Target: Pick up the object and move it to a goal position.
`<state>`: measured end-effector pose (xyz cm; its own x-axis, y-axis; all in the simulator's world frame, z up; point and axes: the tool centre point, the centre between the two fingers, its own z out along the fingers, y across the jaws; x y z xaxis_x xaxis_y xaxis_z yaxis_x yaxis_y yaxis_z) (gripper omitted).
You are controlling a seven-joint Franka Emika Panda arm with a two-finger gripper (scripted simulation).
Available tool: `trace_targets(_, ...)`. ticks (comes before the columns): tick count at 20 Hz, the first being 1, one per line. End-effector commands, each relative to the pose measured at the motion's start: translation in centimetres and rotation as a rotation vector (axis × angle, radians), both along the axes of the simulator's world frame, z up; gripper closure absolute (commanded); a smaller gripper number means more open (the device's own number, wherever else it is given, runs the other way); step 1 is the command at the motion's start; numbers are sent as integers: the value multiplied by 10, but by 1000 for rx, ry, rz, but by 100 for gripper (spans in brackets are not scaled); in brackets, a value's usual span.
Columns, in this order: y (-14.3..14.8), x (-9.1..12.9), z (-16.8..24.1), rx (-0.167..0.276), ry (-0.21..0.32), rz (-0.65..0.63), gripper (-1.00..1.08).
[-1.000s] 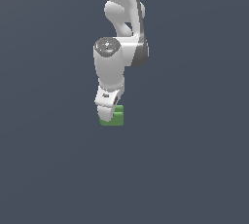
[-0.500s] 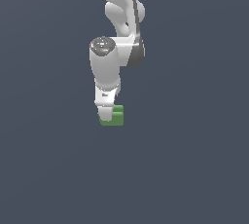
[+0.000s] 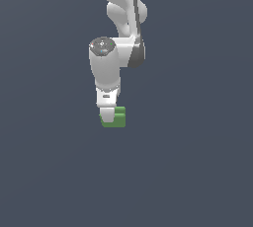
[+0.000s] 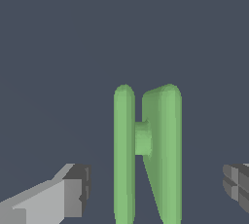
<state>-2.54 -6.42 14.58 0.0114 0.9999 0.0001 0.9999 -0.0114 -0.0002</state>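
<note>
Green and matte, the block lay on the floor at 6 o'clock of the arm, between the fingers of the open gripper, untouched. It looked stiff and light, so its two flat outer sides seemed the best place to grip.

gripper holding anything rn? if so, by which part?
Nothing held. The gripper is open: its fingertips stand clear on either side of the green block, touching neither face.
</note>
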Motion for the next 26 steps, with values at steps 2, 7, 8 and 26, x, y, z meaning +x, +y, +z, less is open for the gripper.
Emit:
trace_targets(2, 0, 0, 0, 0, 0, 0, -92)
trace_targets(7, 0, 0, -13, 0, 0, 2, -92)
trace_targets(8, 0, -1, -18, 0, 0, 2, -92)
trace_targets(26, 0, 0, -50, 0, 0, 5, 108)
